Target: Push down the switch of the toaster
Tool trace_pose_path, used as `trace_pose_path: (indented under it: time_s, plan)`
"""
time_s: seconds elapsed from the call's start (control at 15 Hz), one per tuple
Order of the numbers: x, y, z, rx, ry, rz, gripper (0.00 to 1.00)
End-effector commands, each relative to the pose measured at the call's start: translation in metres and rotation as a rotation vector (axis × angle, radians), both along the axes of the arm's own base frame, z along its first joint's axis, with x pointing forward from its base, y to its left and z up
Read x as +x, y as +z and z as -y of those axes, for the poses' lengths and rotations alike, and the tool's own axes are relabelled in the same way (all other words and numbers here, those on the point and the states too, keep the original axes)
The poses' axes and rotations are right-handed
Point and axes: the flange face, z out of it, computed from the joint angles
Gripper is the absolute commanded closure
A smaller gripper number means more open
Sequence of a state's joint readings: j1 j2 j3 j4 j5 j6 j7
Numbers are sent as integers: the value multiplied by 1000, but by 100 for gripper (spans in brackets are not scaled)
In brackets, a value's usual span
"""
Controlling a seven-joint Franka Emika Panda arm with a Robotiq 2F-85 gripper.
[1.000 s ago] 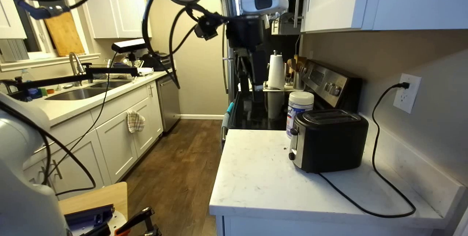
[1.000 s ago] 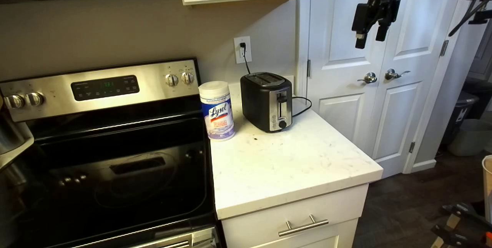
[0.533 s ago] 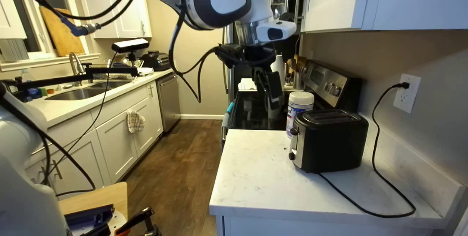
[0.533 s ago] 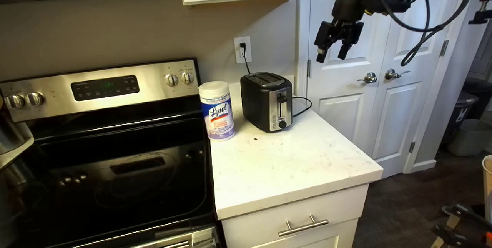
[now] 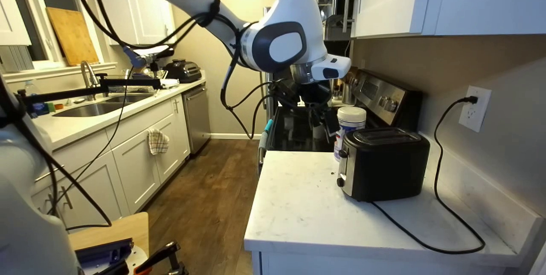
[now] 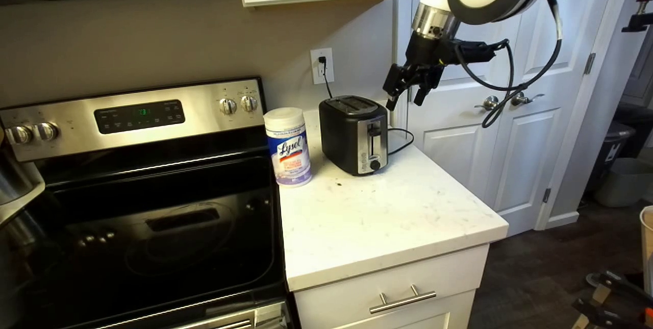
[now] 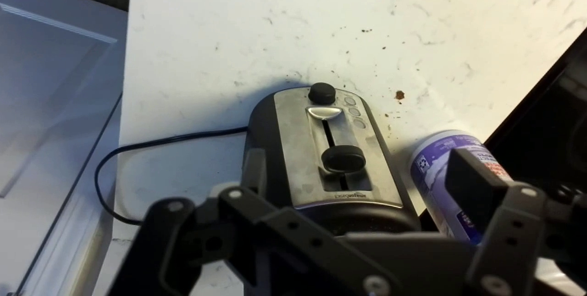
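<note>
The black toaster with a steel front (image 6: 342,137) stands upright on the white counter and shows in both exterior views (image 5: 388,168). Its black switch lever (image 6: 375,130) sits near the top of the front slot. In the wrist view the lever (image 7: 344,158) is below a round black knob (image 7: 322,93). My gripper (image 6: 406,101) is open and empty, tilted, just beside and above the toaster's front in an exterior view, apart from the lever. In the wrist view its fingers (image 7: 363,170) are wide apart, with the toaster front seen between them.
A Lysol wipes canister (image 6: 291,158) stands right beside the toaster; in the wrist view the canister (image 7: 440,181) is behind one finger. The power cord (image 5: 439,181) loops to a wall outlet (image 5: 474,108). A stove (image 6: 168,237) adjoins the counter. An upper cabinet (image 5: 392,2) hangs above.
The arm has come down and across toward the toaster's front, and the gripper has tilted more. It stays open. The toaster, lever and canister have not moved.
</note>
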State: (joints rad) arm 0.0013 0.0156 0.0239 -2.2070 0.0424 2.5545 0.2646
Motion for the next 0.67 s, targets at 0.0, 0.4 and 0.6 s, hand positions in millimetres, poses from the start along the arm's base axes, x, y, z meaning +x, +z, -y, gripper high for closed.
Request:
trace_pose_path:
  time_s: [0.0, 0.4, 0.6]
  plan:
    - [23, -8, -6, 45, -32, 34, 0]
    - [49, -15, -19, 119, -55, 62, 26]
    - [61, -23, -18, 136, -77, 53, 47]
